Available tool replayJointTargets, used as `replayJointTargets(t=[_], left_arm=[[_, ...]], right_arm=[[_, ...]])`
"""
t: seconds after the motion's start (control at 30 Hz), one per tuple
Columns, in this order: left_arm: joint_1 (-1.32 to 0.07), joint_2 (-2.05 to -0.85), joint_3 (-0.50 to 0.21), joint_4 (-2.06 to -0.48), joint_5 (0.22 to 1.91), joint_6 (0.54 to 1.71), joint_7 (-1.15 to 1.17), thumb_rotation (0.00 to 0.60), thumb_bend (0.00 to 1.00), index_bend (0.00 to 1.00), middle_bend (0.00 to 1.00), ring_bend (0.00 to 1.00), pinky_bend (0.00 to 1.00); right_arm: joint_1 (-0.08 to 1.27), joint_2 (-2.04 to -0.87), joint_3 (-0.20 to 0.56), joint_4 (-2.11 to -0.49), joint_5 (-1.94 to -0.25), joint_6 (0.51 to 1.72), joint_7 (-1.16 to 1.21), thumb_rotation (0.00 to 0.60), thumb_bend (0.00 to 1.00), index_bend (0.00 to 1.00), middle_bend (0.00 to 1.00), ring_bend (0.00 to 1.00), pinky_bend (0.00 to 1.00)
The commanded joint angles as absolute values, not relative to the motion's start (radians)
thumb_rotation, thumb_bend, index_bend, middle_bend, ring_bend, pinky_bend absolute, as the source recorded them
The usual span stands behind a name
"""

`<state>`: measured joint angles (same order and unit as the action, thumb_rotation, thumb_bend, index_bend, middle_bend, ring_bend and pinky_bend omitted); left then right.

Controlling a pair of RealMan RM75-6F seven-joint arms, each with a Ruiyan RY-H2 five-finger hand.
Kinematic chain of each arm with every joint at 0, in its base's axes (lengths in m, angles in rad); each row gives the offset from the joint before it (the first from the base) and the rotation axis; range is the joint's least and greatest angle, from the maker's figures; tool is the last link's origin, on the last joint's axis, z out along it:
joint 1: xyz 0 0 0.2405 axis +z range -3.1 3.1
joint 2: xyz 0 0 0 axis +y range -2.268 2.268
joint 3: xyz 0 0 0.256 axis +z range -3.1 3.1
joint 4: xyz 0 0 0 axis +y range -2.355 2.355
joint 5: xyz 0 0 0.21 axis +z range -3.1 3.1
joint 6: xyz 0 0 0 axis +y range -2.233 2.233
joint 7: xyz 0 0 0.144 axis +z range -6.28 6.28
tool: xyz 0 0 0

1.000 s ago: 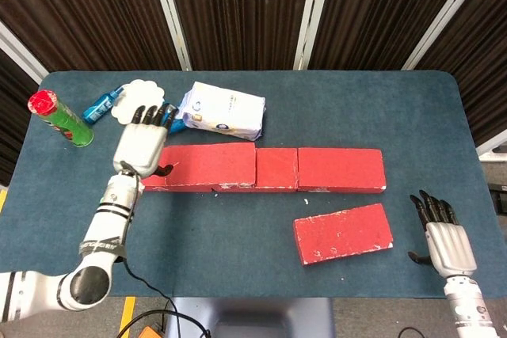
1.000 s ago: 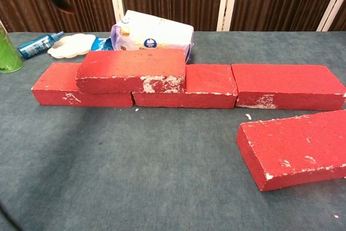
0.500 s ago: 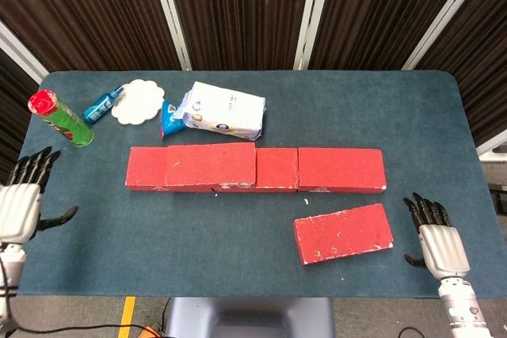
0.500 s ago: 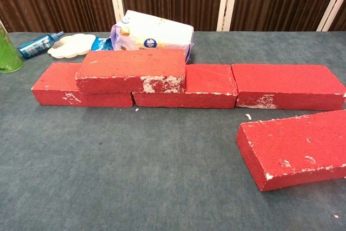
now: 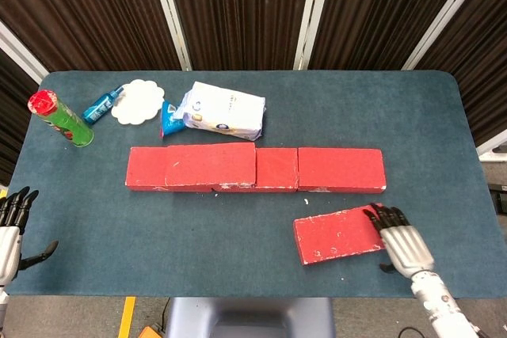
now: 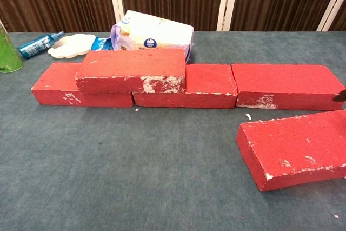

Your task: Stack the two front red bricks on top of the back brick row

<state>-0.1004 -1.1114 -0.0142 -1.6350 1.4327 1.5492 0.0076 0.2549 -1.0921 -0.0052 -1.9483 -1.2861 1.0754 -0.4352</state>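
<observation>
One brick's already up on the back row [image 5: 341,169], so the right hand [image 5: 400,241], fingers spread over the loose front brick's [image 5: 337,233] right end, should wrap both long edges before lifting, left hand [image 5: 8,231] idle and open.

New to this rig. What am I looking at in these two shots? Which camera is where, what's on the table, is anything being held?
It is a two-armed robot with humanlike hands. The head view looks down on the blue-carpeted table; the chest view looks across it from low down.

Three red bricks form the back brick row, with a fourth stacked red brick already lying on its left part. One loose front red brick lies nearer the robot.

The right hand is at that brick's right end, fingers over its edge; a real grip isn't visible. The left hand is open at the table's left edge.

Behind the row: a green spray can, a small blue bottle, a white dish, and a white tissue pack.
</observation>
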Motion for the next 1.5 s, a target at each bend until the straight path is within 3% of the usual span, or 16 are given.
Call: replayJointTargets(t=[0.03,0.2,0.43,0.6,0.87,1.5], left_arm=[[-0.098,-1.103,-0.019,-1.638,1.421,1.532,-0.002,0.6,0.2,0.0,0.0,0.0,0.0],[-0.089,-1.098,-0.025,-1.645,1.415,1.531,-0.001,0.6,0.2,0.0,0.0,0.0,0.0],[-0.08,-1.084,-0.034,-1.663,1.397,1.517,-0.013,0.6,0.2,0.0,0.0,0.0,0.0],[-0.074,-1.079,-0.041,-1.67,1.389,1.511,-0.021,0.6,0.2,0.0,0.0,0.0,0.0],[-0.067,-1.071,-0.049,-1.684,1.379,1.503,-0.026,0.6,0.2,0.0,0.0,0.0,0.0],[-0.051,-1.066,-0.062,-1.705,1.37,1.501,-0.02,0.6,0.2,0.0,0.0,0.0,0.0]], right_arm=[[0.36,-1.05,0.029,-2.048,-1.16,0.969,-0.548,0.6,0.0,0.11,0.05,0.0,0.0],[0.494,-1.008,0.057,-2.144,-0.942,0.891,-0.673,0.6,0.0,0.1,0.05,0.0,0.0],[0.699,-1.018,0.039,-2.188,-0.607,0.895,-0.844,0.6,0.0,0.06,0.01,0.0,0.0],[0.79,-1.045,0.012,-2.181,-0.472,0.913,-0.877,0.6,0.0,0.01,0.0,0.0,0.0],[0.866,-1.071,-0.026,-2.147,-0.41,0.899,-0.857,0.6,0.0,0.0,0.0,0.0,0.0],[0.909,-1.138,-0.108,-2.063,-0.45,0.893,-0.761,0.6,0.0,0.0,0.0,0.0,0.0]])
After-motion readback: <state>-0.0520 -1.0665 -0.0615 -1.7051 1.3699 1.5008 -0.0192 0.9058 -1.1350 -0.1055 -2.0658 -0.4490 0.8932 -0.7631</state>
